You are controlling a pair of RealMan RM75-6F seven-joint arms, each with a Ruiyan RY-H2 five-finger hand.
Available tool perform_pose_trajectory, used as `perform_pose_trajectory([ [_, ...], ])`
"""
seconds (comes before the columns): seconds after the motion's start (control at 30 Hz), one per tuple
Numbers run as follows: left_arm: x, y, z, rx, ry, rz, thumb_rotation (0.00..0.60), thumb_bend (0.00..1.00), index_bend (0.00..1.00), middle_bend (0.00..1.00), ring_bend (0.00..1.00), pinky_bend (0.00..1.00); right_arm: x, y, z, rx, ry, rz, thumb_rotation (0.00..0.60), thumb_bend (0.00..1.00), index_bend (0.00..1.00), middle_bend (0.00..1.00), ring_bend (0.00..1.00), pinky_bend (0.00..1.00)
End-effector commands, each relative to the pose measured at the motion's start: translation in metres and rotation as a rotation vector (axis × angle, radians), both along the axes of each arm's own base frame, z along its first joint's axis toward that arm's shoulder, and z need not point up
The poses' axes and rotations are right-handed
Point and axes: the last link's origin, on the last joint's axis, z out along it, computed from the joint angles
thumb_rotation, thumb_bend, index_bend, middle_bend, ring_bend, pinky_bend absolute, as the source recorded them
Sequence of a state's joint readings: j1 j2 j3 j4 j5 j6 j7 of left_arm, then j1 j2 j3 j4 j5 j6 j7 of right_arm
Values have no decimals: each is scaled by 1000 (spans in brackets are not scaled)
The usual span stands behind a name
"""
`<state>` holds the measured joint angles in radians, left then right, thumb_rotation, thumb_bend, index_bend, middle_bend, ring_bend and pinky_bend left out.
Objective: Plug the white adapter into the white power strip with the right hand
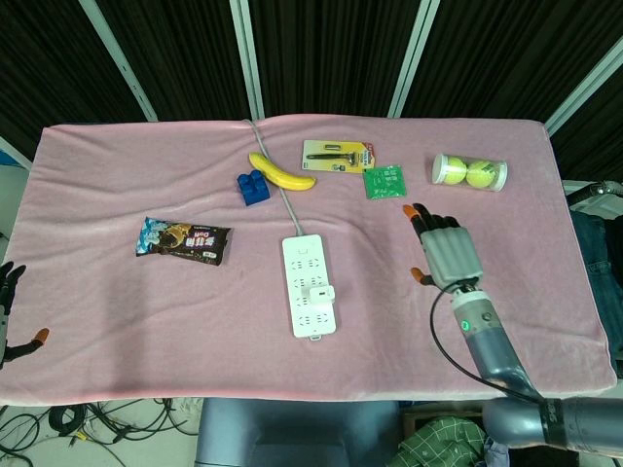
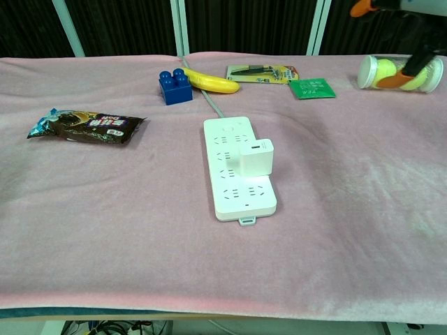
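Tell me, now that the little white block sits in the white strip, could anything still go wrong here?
Possibly. The white adapter stands on the power strip, but the pictures cannot confirm it is pushed fully home, so it might work loose. The right hand hovers open above the cloth, not far from the tennis ball tube; a careless sweep could roll it. The strip's cable runs beside the banana, which a tug might shift.

Pink cloth [image 1: 146, 302] spread across the table, edge to edge. Dark slatted wall panels [image 1: 331, 49] at 12 o'clock, split by pale metal struts [image 1: 248, 58]. Tangled cables [image 1: 88, 418] on the floor at 7 o'clock. Even, soft lighting.
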<state>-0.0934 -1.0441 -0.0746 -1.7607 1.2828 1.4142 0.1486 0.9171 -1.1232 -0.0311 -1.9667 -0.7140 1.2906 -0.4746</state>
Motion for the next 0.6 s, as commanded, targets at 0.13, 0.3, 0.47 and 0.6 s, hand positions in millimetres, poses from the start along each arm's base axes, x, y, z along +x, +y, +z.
perform_pose_trajectory([
  [0.13, 4, -1, 1, 32, 82, -73, 600, 227, 6, 0, 0, 0, -103, 91, 24, -98, 63, -85, 600, 134, 0, 69, 214, 226],
  [0.3, 10, -6, -3, 15, 62, -119, 600, 228, 6, 0, 0, 0, -137, 124, 16, -154, 72, -70, 600, 134, 0, 69, 214, 212],
  [0.47, 9, -9, -3, -1, 56, -143, 600, 227, 6, 0, 0, 0, -153, 138, 8, -210, 66, -14, 600, 134, 0, 69, 214, 209],
  [0.6, 6, -13, -6, -22, 49, -121, 600, 227, 6, 0, 0, 0, -161, 141, 8, -235, 58, -7, 600, 134, 0, 68, 210, 209],
])
